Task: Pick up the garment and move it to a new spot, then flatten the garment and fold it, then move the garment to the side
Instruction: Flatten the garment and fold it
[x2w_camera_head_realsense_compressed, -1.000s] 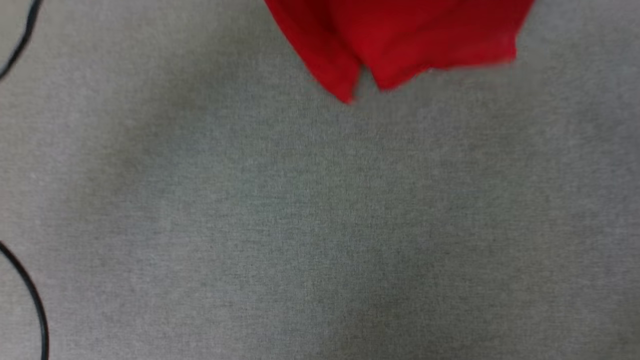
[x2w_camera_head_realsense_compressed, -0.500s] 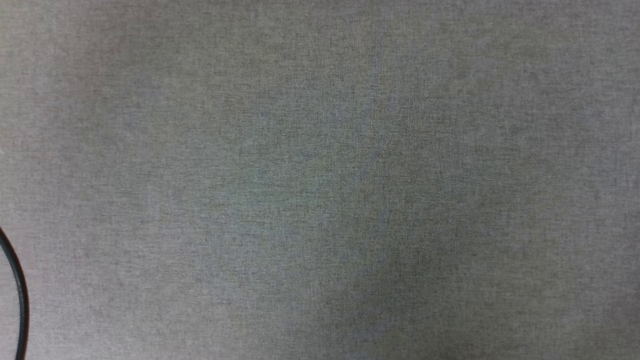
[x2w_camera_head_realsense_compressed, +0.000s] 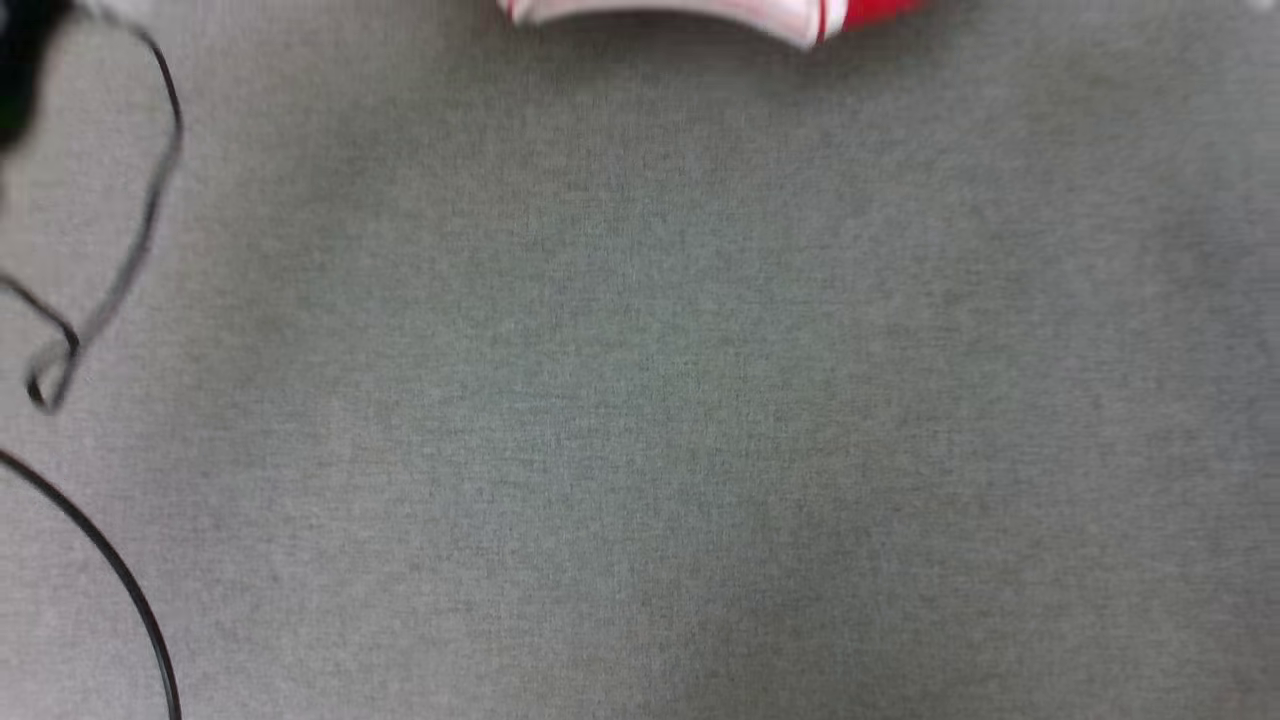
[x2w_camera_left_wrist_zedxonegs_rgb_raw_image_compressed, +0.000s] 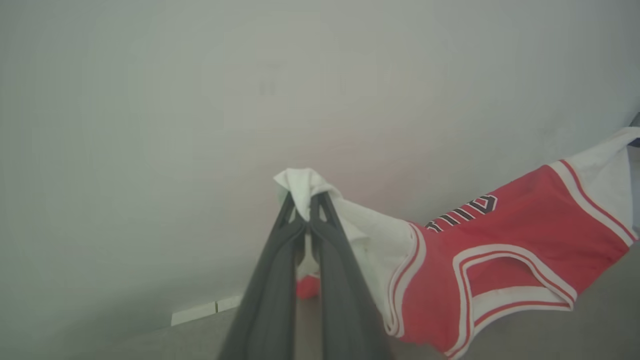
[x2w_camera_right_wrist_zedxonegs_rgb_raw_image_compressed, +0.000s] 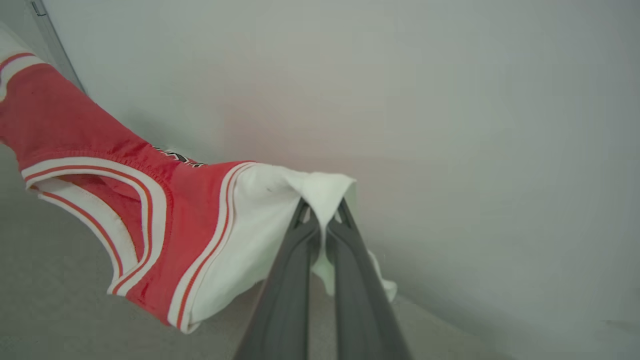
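Note:
The garment (x2w_camera_left_wrist_zedxonegs_rgb_raw_image_compressed: 500, 250) is a red jersey T-shirt with white sleeves, striped trim and black-white lettering. It hangs stretched in the air between my two grippers. My left gripper (x2w_camera_left_wrist_zedxonegs_rgb_raw_image_compressed: 306, 202) is shut on a bunched white sleeve. In the right wrist view my right gripper (x2w_camera_right_wrist_zedxonegs_rgb_raw_image_compressed: 322, 212) is shut on the other white sleeve, and the garment (x2w_camera_right_wrist_zedxonegs_rgb_raw_image_compressed: 100, 150) runs off to the left with its collar opening sagging. In the head view a white and red strip of the garment (x2w_camera_head_realsense_compressed: 720, 12) shows at the top edge over the grey carpet (x2w_camera_head_realsense_compressed: 640, 400).
Black cables (x2w_camera_head_realsense_compressed: 110, 270) loop over the carpet at the left of the head view. A pale wall (x2w_camera_left_wrist_zedxonegs_rgb_raw_image_compressed: 250, 100) stands behind the garment in both wrist views, with a white baseboard piece (x2w_camera_left_wrist_zedxonegs_rgb_raw_image_compressed: 202, 311) where it meets the floor.
The head camera has shifted. A second ago a red hem hung at the top of the picture, then it went out of sight; a white and red edge now shows there. More cable is in view.

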